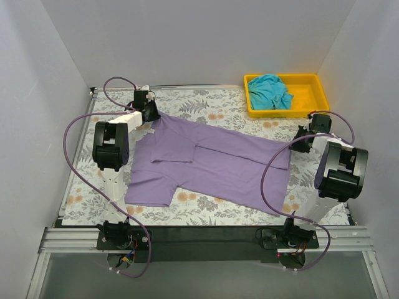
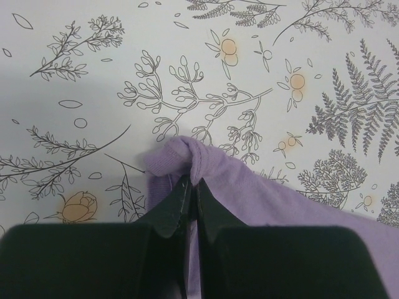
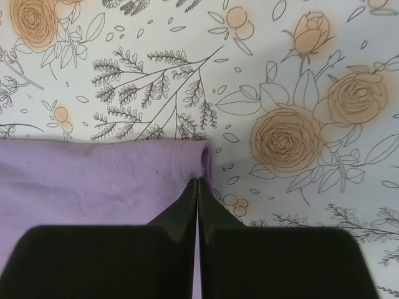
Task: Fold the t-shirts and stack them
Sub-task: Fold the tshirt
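The lavender-purple t-shirt [image 1: 212,165] lies across the floral table, partly folded, one sleeve folded onto its body. My left gripper [image 1: 151,114] is shut on its far-left corner; the left wrist view shows the purple cloth [image 2: 262,193] pinched between the fingertips of the left gripper [image 2: 192,187]. My right gripper [image 1: 301,142] is shut on the shirt's right corner; the right wrist view shows the hem [image 3: 124,180] clamped in the right gripper [image 3: 197,184]. The teal-turquoise t-shirt [image 1: 269,91] lies crumpled in the yellow tray [image 1: 310,84].
The yellow tray stands at the back right corner of the table. White walls close in the table on three sides. A floral tablecloth [image 1: 206,103] covers the surface. Purple cables loop from both arms.
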You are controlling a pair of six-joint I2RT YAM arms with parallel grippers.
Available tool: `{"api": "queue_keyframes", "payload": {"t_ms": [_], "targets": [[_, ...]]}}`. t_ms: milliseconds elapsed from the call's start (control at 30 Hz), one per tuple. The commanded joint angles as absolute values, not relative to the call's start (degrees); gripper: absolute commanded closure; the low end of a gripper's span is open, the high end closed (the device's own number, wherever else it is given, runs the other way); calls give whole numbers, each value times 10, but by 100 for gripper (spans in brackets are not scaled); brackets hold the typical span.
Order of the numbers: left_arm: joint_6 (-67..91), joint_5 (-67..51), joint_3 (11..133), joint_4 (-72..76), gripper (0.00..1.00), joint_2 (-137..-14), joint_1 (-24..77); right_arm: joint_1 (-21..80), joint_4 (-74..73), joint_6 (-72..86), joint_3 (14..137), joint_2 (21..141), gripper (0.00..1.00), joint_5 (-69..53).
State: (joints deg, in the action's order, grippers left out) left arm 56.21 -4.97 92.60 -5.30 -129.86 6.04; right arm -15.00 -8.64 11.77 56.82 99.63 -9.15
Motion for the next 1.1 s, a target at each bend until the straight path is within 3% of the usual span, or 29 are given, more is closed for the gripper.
{"api": "queue_keyframes", "payload": {"t_ms": [0, 667, 800, 833, 900, 933, 1067], "targets": [[540, -39, 921, -58, 100, -1281, 48, -156, -69, 79, 604, 988, 99, -62], [549, -37, 938, -56, 100, -1287, 34, -163, -83, 63, 640, 1037, 99, -61], [555, -38, 924, -54, 100, -1281, 34, -163, -93, 73, 638, 1030, 92, -70], [555, -38, 920, -54, 100, -1278, 34, -163, -97, 76, 640, 1027, 86, -70], [559, -38, 918, -54, 96, -1264, 34, -163, -119, 81, 650, 1019, 78, -67], [562, -38, 916, -54, 88, -1259, 34, -163, -126, 89, 653, 1009, 72, -67], [576, -38, 920, -71, 71, -1229, 34, -160, -163, 126, 657, 973, 67, -75]]}}
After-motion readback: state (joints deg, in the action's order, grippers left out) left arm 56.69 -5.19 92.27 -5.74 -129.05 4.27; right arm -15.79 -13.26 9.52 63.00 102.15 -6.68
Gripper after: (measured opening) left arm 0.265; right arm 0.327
